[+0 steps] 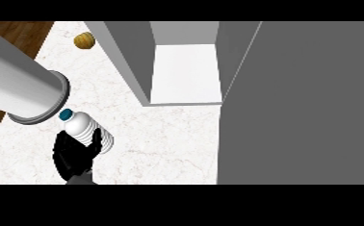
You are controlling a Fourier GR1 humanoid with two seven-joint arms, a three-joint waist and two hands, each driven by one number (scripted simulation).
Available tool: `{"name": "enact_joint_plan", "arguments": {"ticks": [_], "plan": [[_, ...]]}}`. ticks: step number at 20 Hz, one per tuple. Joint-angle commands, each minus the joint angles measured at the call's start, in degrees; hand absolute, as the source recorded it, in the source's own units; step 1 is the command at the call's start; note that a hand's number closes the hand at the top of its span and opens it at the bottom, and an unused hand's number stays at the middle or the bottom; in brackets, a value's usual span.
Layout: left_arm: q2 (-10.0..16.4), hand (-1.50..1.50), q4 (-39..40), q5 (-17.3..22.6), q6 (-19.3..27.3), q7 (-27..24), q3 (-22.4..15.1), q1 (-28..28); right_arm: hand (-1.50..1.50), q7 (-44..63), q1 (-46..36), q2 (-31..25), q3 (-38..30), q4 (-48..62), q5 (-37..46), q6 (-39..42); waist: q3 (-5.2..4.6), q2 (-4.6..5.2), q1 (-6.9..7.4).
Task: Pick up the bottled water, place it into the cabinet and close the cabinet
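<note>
The bottled water [84, 125] is white and ribbed with a blue cap, tilted with the cap pointing up-left. My left hand [71, 156] is shut on it, black fingers curled round its lower body, at the lower left over the counter. The grey left wrist just shows at the bottom edge below the hand. The cabinet [186, 71] stands open at the top middle, its white floor bare, to the upper right of the bottle. Its wide grey door [298, 109] fills the right side. My right hand shows nowhere.
A small round yellow-brown object [84, 40] lies on the white marble counter [163, 143] near the cabinet's left wall [128, 56]. Brown wood [21, 32] shows past the counter's edge at the upper left.
</note>
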Motion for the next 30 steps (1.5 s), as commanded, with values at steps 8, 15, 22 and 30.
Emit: {"name": "enact_joint_plan", "arguments": {"ticks": [8, 15, 22, 30], "plan": [[5.1, 1.50, -5.1, -12.7, -10.9, 7.7, -16.1, -3.2, -1.50, 0.6, 2.2, -0.1, -0.5, -6.3, -3.7, 0.5, 0.06, -0.29, 0.59], [1.8, 1.50, -20.0, -15.8, -3.1, 16.5, -22.5, -1.6, -1.50, 1.5, 0.6, -0.4, -2.7, -5.1, -5.0, 0.3, 0.09, -0.28, 1.02], [-2.5, 1.50, -36.4, -20.1, 8.3, 27.7, -29.6, -4.8, -1.50, 5.4, -4.1, 0.5, 0.1, -5.2, -4.0, -2.6, 0.11, -0.17, 1.75], [-2.8, 1.50, -46.2, -22.5, 24.2, 37.3, -41.8, -7.9, -1.50, 7.8, -2.9, 0.5, -0.7, -8.2, -6.1, -2.0, 0.06, -0.17, 0.98]]}}
